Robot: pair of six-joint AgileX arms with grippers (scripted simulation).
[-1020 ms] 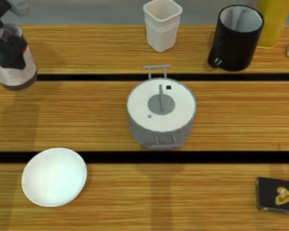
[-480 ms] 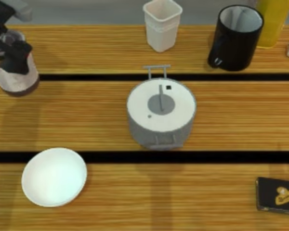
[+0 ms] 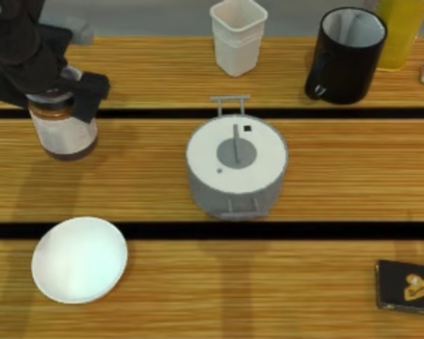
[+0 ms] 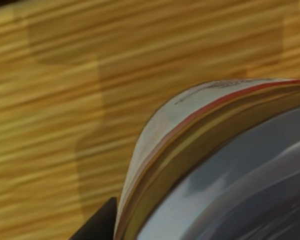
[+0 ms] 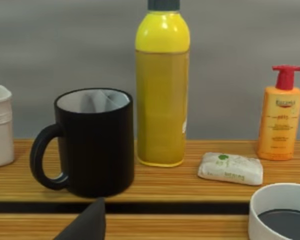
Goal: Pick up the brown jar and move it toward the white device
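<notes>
The left gripper [image 3: 56, 88] is clamped on the brown jar [image 3: 63, 133] from above, its dark fingers straddling the grey lid, at the bench's [image 3: 339, 183] left side in the top view. The jar stands upright over the upper black groove, its pale label facing down the picture; whether its base touches the wood or hangs just clear cannot be told, though a soft shadow falls on the planks below it. The white device [image 3: 237, 169] sits near the middle of the bench, well apart from the jar and to its right, with its grey disc and pin on top and bar handles at its far and near sides. The left wrist view is filled by the jar's lid [image 4: 240, 195] and the curved edge of the label with its orange band (very close up), the wood grain behind. A white bowl [image 3: 79, 259] lies at the lower left, a white square cup [image 3: 237, 35] stands at the far edge, a black mug [image 3: 348, 53] to its right beside a yellow bottle [image 3: 403, 32], and a black card [image 3: 408, 286] lies at the lower right. The right arm is out of the top view; its wrist camera looks at the mug, the yellow bottle, a wrapped soap bar [image 5: 231, 168] and an orange pump bottle [image 5: 280, 122], and the state of its gripper cannot be told.
</notes>
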